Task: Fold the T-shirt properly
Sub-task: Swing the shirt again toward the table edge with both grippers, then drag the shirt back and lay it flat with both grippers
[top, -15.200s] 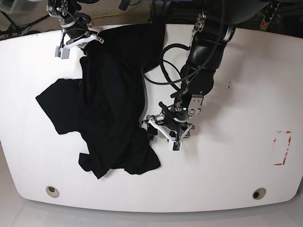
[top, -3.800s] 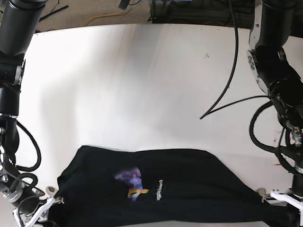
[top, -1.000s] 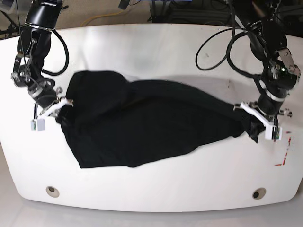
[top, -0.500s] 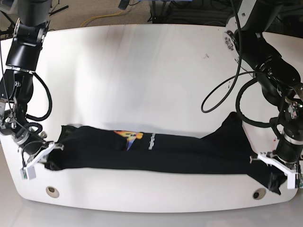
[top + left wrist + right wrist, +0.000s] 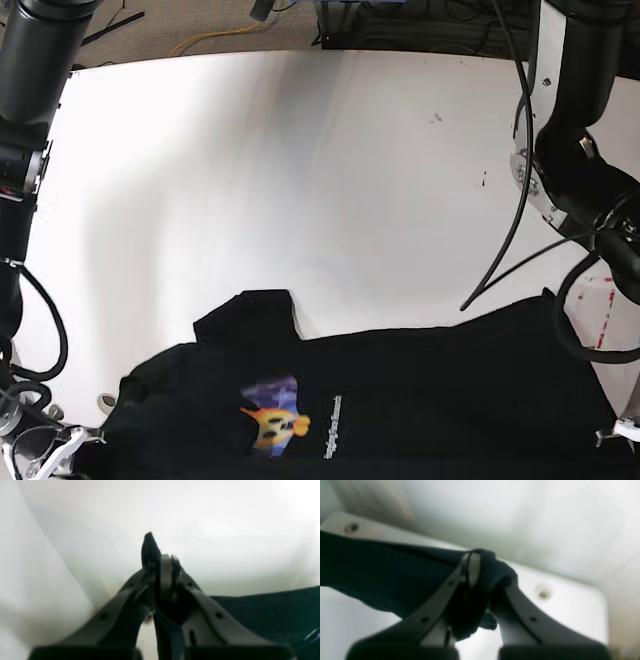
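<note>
1. Left gripper [image 5: 165, 562]: pressed together, pinching black cloth of the T-shirt [image 5: 400, 400], a fold of it poking up past the tips.
2. Right gripper [image 5: 475, 565]: clamped on a bunched wad of the same shirt.
3. Held up and stretched between both grippers over the near edge of the white desk [image 5: 300, 170], hanging partly beyond it.
4. Purple-and-orange patch [image 5: 275, 415] and a pale line of print showing, left of the shirt's middle.
5. Sleeve [image 5: 250, 315] sticking up toward the desk's centre.
</note>
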`<action>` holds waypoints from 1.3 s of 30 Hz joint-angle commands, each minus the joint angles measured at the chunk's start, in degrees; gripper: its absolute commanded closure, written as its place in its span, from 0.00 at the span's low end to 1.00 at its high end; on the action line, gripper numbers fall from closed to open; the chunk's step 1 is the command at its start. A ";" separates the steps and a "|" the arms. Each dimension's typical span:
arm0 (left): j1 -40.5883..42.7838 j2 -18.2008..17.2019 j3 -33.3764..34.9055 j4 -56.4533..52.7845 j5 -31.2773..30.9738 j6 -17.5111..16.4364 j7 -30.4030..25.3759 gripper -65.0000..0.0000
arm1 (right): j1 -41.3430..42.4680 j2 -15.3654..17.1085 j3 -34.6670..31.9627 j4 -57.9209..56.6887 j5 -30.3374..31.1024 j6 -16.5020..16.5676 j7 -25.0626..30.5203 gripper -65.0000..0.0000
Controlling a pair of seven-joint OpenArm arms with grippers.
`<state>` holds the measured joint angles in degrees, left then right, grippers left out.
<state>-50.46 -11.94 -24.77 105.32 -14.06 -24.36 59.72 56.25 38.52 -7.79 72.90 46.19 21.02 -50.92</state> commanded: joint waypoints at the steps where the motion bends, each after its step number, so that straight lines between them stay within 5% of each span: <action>1: -4.53 -2.17 -0.06 -0.75 0.22 0.32 -0.69 0.99 | 4.45 1.26 0.36 0.46 -0.44 1.09 0.23 1.00; 7: -5.68 -5.42 4.77 -2.06 0.04 -2.06 -0.25 0.99 | 4.89 2.66 0.45 2.48 0.00 3.29 -1.79 1.00; 17: 5.14 -5.24 4.95 3.83 -1.45 -3.82 -0.08 0.99 | -14.89 4.42 9.68 5.56 7.83 3.64 -1.79 1.00; 24: 18.06 -5.07 4.86 8.92 -6.64 -3.46 2.91 0.99 | -29.83 4.33 16.19 10.83 9.50 3.64 -1.88 1.00; 28: 26.24 -1.99 2.58 9.72 -8.22 -3.73 4.94 0.99 | -37.13 4.25 19.79 12.94 9.76 3.64 -1.88 1.00; 39: 46.81 0.56 -5.34 9.54 -12.97 -3.82 4.50 1.00 | -54.36 -0.06 27.00 19.54 9.76 3.47 -3.02 1.00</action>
<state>-3.57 -10.83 -29.19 113.89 -26.28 -28.12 65.98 2.13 37.54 17.54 90.61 55.46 24.49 -55.37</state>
